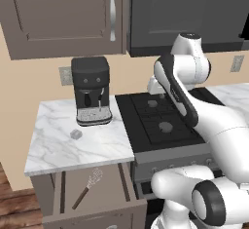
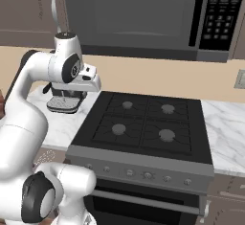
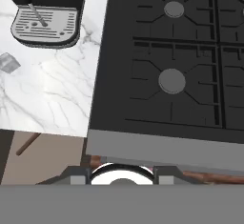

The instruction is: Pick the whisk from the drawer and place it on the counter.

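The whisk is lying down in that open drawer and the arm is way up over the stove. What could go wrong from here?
The whisk lies low in the drawer, partly under the counter's edge, so the descending arm might bump that edge. Its handle is thin, so the gripper could pinch badly and let it slip. On the counter, a coffee machine and a small grey lump stand near the likely drop spot and could get knocked.

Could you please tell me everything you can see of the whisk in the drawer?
The whisk is small, with a thin dark-brown wooden-looking handle and a silvery wire balloon head. It lies flat and slanted on the floor of the open drawer below the counter, head toward the counter and handle toward the drawer front. Nothing else touches it.
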